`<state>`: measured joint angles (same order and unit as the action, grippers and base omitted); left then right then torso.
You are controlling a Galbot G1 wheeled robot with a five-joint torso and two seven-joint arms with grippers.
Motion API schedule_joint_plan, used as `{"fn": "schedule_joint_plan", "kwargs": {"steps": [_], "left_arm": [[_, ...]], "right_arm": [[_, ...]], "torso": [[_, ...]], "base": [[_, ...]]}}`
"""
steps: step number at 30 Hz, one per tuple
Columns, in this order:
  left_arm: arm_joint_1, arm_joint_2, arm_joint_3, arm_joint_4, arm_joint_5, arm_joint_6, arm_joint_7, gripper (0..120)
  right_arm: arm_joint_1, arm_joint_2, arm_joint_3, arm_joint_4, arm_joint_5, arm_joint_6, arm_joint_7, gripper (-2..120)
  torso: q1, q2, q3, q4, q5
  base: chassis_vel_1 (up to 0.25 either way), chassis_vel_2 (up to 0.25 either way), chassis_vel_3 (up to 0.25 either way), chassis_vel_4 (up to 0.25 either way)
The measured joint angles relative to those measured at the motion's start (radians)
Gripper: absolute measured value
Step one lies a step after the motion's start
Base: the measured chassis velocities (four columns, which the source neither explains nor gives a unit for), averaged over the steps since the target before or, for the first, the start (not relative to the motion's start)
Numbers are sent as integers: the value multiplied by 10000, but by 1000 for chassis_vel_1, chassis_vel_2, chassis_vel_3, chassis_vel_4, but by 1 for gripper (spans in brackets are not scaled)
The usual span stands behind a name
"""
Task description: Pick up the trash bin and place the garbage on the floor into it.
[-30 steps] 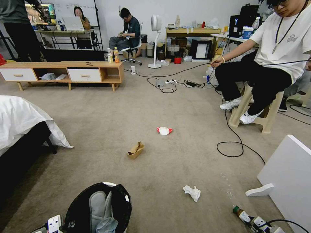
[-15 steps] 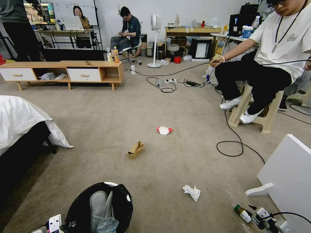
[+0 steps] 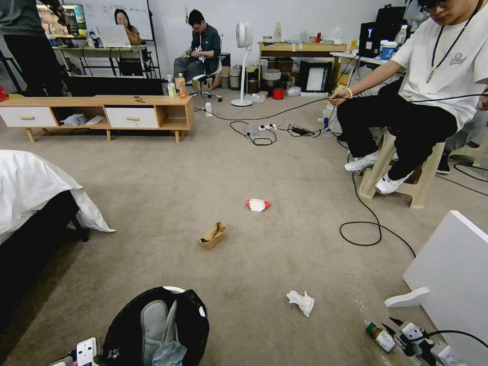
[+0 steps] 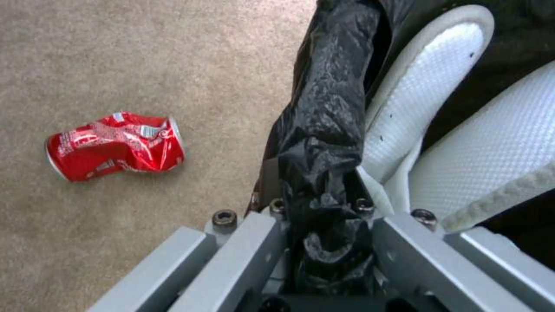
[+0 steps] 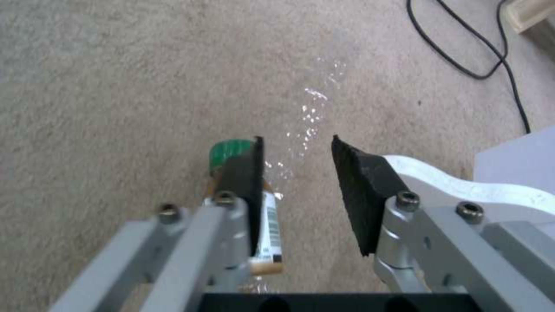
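1. Moved since a second ago: right hand [image 3: 406,339], now farther out from the near right corner, alongside the clear plastic bottle [image 3: 378,335] on the floor [image 3: 168,198].
2. Right hand: partly open, black pads [image 5: 358,190] apart, low over the carpet, holding nothing; green bottle cap [image 5: 230,151] and label just beside one pad.
3. Left hand [image 4: 324,242]: pressed together on the black bag [image 4: 324,130] at the rim of the trash bin [image 3: 157,328], near left of centre.
4. Inside the bin: pale grey flap [image 4: 428,91], quilted in texture.
5. Crushed red can [image 4: 115,145]: on the carpet near the bin, apart from it.
6. Crumpled white tissue [image 3: 301,302]: on the floor between bin and bottle, well apart from both.
7. Tan folded cardboard [image 3: 213,235]: farther off, mid-floor.
8. Red-and-white packet [image 3: 257,204]: beyond the cardboard, a little to the right.
9. White board [image 3: 452,279]: leaning at the near right, just beside the right hand.
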<state>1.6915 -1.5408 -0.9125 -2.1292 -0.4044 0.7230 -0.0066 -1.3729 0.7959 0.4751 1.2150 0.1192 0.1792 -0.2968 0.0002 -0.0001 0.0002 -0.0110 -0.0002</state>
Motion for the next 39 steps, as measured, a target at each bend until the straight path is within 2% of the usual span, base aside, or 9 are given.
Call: {"fn": "schedule_joint_plan", "kwargs": {"steps": [2, 5, 8, 11, 16, 17, 18, 39], "left_arm": [[-9, 4, -2, 8, -2, -1, 1, 2], [-63, 13, -9, 70, -3, -10, 3, 2], [-84, 19, -11, 96, -3, -13, 5, 2], [-139, 25, -15, 159, -3, -21, 5, 2], [-165, 20, -16, 193, -1, -29, 4, 2], [-176, 19, -18, 221, 2, -37, 4, 2], [-181, 19, -20, 232, 1, -41, 4, 2], [-192, 14, -66, 303, -4, -51, 0, 2]], "right_arm": [[-33, -12, 15, -13, -24, 17, 0, 38], [-136, -53, 65, -96, -81, 125, 1, 53], [-193, -84, 95, -114, -108, 164, -1, 57], [-267, -132, 126, -205, -185, 224, -10, 76], [-245, -110, 108, -333, -248, 227, -11, 86], [-194, -47, 66, -458, -298, 227, -12, 96], [-152, -8, 37, -549, -323, 227, -13, 98], [458, 519, -455, -1442, -474, 40, 29, 100]], "torso": [[0, 0, 0, 0, 0], [-1, 0, -1, 1, 2], [0, 0, -1, -1, 2], [-1, 2, -1, 0, 3], [-1, 2, -1, 0, 3], [-1, 2, -1, 1, 4], [-1, 2, -1, 2, 4], [-1, 2, -1, 0, 3]], "base": [[0, 0, 0, 0], [0, 0, 0, 0], [0, 0, 0, 0], [0, 0, 0, 0], [0, 0, 0, 0], [0, 0, 0, 0], [0, 0, 0, 0], [0, 0, 0, 0]]}}
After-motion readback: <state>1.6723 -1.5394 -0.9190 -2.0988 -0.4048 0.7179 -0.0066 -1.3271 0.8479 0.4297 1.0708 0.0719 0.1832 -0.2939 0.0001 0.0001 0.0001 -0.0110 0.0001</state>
